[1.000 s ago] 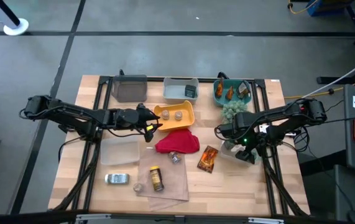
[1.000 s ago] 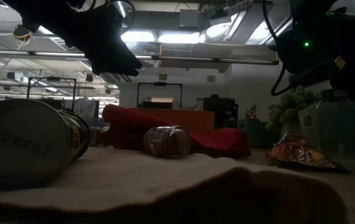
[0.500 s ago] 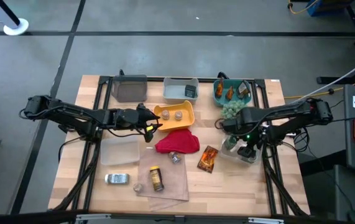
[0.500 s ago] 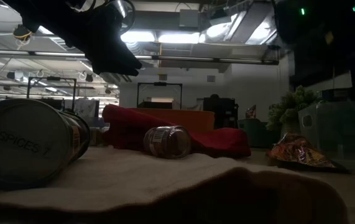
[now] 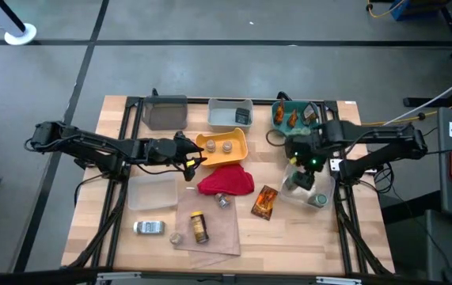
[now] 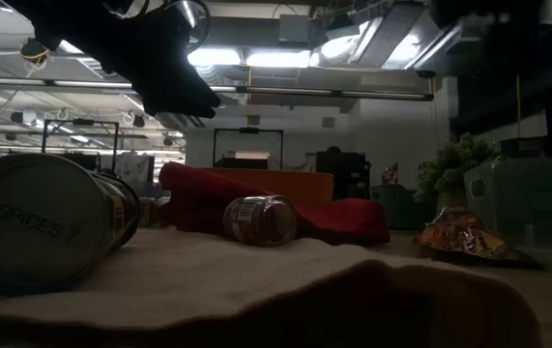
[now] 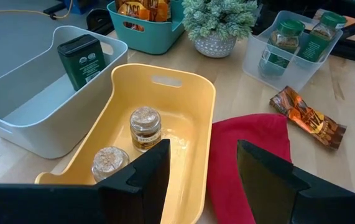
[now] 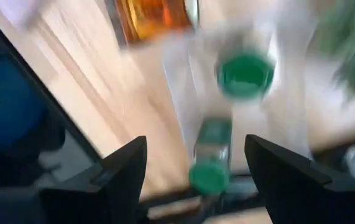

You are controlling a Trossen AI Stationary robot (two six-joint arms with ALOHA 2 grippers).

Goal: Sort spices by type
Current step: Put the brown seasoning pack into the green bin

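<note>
Though both arms hang over the table, the right gripper (image 5: pixel 303 155) is the one placed for the next pick: it hovers with fingers parted and nothing between them, above the clear bin (image 5: pixel 326 190) holding the green-lidded jars (image 5: pixel 317 200). The foil sachet (image 5: pixel 264 201) lies flat on the bare wood just beside that bin, toward the table's middle and the front edge from this gripper, long axis slightly slanted from front to back. The left gripper (image 5: pixel 191 157) is farther off, hanging at the rim of the yellow tray (image 5: pixel 241 150), fingers spread and empty, with the red cloth (image 5: pixel 227 182) between it and the sachet. The right arm looks nearer. The teal bin (image 5: pixel 276 120) already holds similar sachets, at the back edge.
</note>
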